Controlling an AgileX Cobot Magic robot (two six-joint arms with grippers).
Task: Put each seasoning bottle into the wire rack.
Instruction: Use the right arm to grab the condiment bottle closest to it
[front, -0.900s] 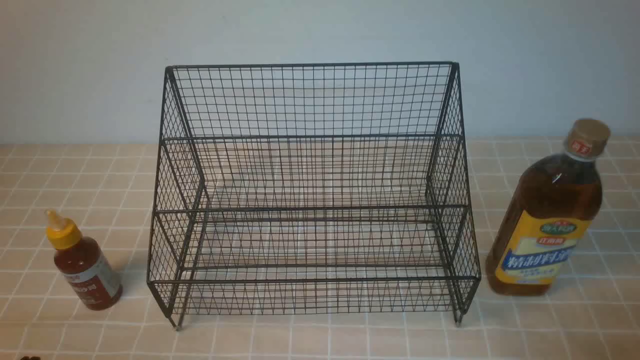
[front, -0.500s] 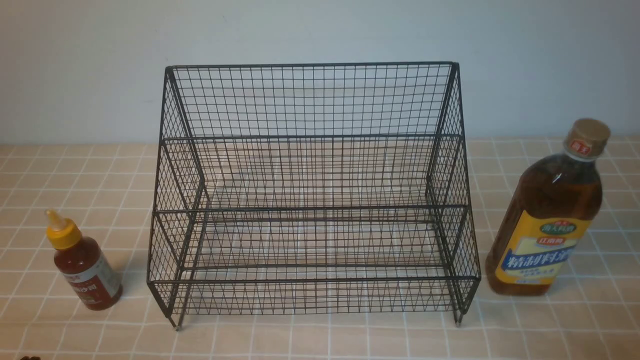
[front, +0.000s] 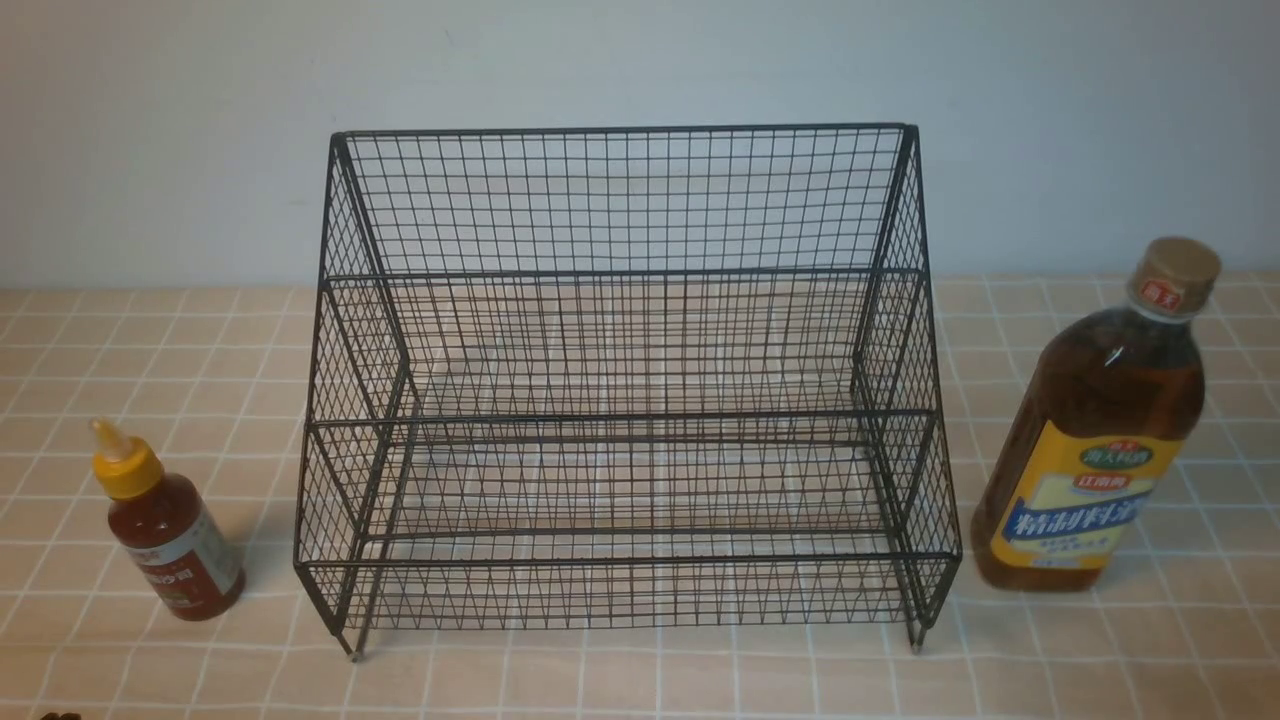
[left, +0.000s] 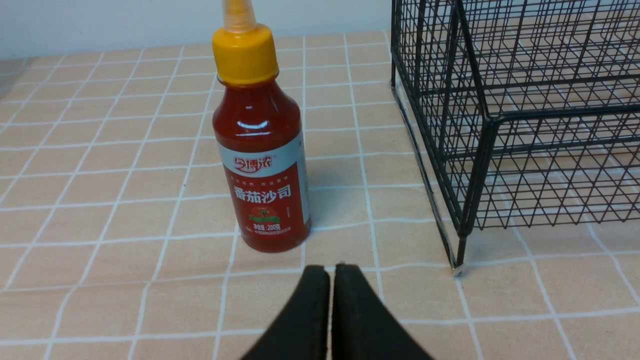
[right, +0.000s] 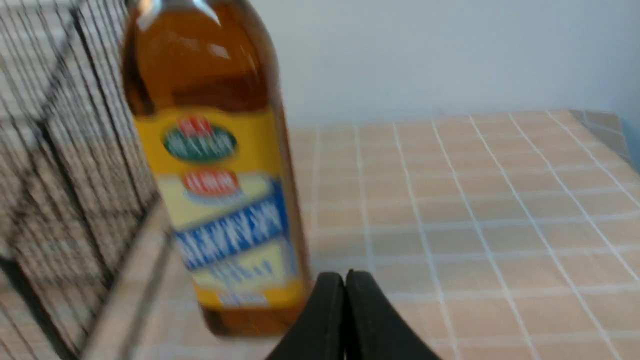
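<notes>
Left gripper (left: 330, 272), left wrist view: the two black fingers are pressed together with nothing between them. The gripper sits low over the bench (left: 100, 200), near the small bottle (left: 262, 165) and clear of it. The small bottle stands upright, with red sauce inside and a yellow nozzle cap on top. The rack (left: 487, 120) stands beside it, apart, with its feet on the bench.

Right gripper (right: 345, 277), right wrist view: the fingers are likewise pressed together and hold nothing. The tall bottle (right: 215, 165) stands upright close to the fingertips. The picture is too blurred to tell whether they touch. The rack's mesh is next to this bottle.

Front view: the rack occupies the middle of the bench, with its tall back toward the far edge. Both bottles stand on the bench outside the rack. The small bottle is toward the left edge, near the rack's front left foot. The tall bottle is toward the right edge, just beside the rack's right side.
</notes>
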